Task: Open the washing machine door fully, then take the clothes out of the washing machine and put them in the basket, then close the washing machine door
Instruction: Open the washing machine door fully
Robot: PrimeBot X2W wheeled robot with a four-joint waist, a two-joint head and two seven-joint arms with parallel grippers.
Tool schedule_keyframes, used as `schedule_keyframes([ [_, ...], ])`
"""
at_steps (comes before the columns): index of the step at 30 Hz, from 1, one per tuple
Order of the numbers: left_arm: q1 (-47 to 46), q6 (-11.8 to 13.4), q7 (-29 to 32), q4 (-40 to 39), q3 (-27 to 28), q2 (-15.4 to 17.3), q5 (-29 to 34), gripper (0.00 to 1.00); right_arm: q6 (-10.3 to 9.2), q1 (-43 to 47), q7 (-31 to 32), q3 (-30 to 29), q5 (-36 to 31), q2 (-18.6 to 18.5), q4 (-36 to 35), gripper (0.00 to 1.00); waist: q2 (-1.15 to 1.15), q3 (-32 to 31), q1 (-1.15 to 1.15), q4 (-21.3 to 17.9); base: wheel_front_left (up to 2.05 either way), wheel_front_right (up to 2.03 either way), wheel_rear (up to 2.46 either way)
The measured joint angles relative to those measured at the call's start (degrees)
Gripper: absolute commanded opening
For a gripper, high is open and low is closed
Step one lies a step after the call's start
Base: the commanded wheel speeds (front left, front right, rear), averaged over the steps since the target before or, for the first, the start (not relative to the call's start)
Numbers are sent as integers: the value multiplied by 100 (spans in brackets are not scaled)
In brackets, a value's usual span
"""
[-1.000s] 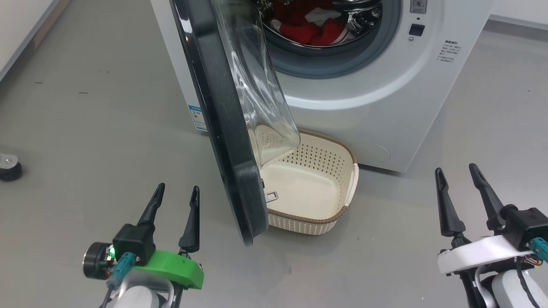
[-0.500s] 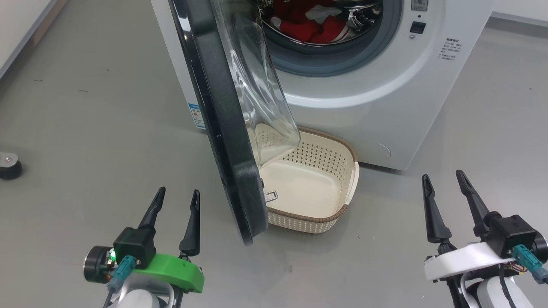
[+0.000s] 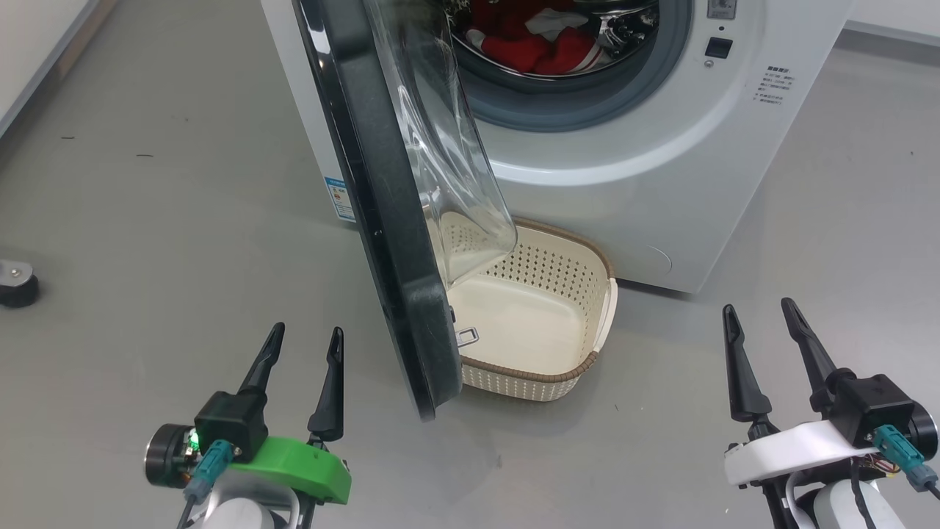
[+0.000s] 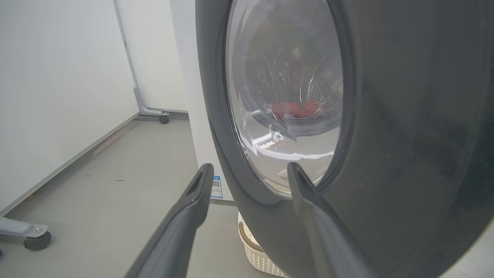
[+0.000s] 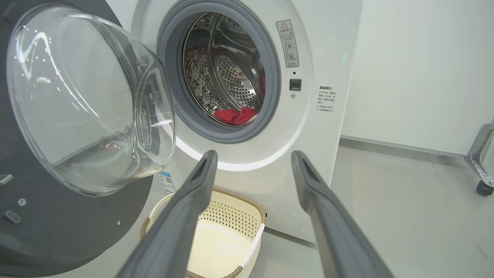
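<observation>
While the washing machine door (image 3: pixel 382 220) stands half open above the basket (image 3: pixel 587 364), the clothes (image 3: pixel 525 51) lie inside the washing machine (image 3: pixel 661 184) — the left gripper (image 3: pixel 307 330) and right gripper (image 3: pixel 758 305), fingers spread wide, hold nothing.

White washing machine (image 3: pixel 661 184) at the top of the head view, its port ringed in grey. Inside, the clothes (image 3: pixel 532 48) are bright red with a white patch. The washing machine door (image 3: pixel 382 220) has a glossy black rim and clear glass. The basket (image 3: pixel 543 272) is cream, dotted with rows of holes, with a brown woven-look rim. There is a blue sticker (image 3: pixel 339 198) and a plain grey floor (image 3: pixel 147 220). At lower left, the left gripper (image 3: pixel 307 330) has black fingers on a green mount. At lower right, the right gripper (image 3: pixel 758 305) has a white mount.
</observation>
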Motion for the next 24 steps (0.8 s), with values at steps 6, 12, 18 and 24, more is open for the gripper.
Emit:
schedule_keyframes([
  [6, 10, 3, 0, 7, -9, 0, 0, 20, 52, 38, 0, -59, -35, 83, 30, 100, 0, -12, 0, 2, 0, 0, 0],
  [12, 38, 9, 0, -8, 13, 0, 1, 0, 103, 49, 0, -146, -79, 129, 75, 100, 0, -30, 0, 14, 0, 0, 0],
  [18, 24, 69, 0, -472, 252, 2, 67, 0, 153, 53, 0, -215, -134, 156, 89, 100, 0, -49, 0, 40, 0, 0, 0],
  [24, -239, 116, 0, -1290, 410, 3, 260, 0, 203, 60, 0, -283, -236, 191, 102, 100, 0, -42, 0, 72, 0, 0, 0],
])
